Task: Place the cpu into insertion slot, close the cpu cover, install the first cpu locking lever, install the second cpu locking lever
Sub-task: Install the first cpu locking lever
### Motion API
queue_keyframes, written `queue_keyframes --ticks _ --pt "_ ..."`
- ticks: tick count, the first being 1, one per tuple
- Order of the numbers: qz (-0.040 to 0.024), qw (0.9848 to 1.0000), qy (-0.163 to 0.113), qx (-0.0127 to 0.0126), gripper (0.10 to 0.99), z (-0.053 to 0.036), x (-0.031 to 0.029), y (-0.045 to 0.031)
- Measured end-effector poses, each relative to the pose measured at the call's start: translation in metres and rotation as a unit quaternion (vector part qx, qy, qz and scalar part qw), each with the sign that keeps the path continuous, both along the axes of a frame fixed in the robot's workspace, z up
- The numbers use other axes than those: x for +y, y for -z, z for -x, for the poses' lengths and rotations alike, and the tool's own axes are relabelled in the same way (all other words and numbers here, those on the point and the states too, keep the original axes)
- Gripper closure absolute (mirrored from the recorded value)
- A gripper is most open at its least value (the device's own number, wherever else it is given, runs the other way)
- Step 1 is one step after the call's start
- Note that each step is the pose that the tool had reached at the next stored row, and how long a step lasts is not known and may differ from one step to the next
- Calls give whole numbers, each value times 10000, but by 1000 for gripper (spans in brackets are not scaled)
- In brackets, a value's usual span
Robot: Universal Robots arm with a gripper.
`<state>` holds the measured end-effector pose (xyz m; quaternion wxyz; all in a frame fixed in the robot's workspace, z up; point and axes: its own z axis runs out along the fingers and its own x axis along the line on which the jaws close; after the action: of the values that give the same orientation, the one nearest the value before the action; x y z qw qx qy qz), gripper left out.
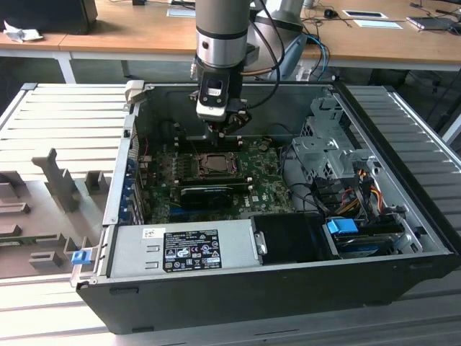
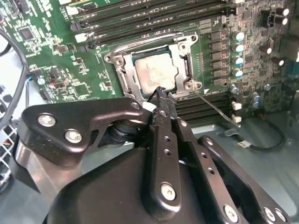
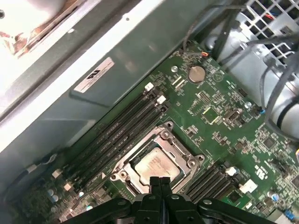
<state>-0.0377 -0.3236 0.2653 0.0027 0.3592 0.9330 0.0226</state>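
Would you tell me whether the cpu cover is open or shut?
Shut: the cpu cover lies flat, its window framing the cpu.

Soft, even light, with white glare beyond the case wall.

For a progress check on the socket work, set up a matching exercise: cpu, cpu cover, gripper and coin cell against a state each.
1 cpu
2 cpu cover
3 gripper
4 coin cell

A round, silver, on the board
B shut, tip at the cover's edge
C grey frame lying flat around the chip
D silver-grey top, showing through the cover's window

Pairs: 1-D, 2-C, 3-B, 4-A
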Motion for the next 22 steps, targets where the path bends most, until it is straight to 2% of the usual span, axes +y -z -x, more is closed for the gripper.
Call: queue_keyframes --ticks 7,11,17,21,22 --pt "0 9991 -429 0 980 0 0 0" --pt "1 9974 -716 0 980 0 0 1" --pt "0 9927 -1208 0 980 0 0 3" --pt "1 9887 -1499 0 980 0 0 4" --pt "1 9870 -1605 0 980 0 0 4"
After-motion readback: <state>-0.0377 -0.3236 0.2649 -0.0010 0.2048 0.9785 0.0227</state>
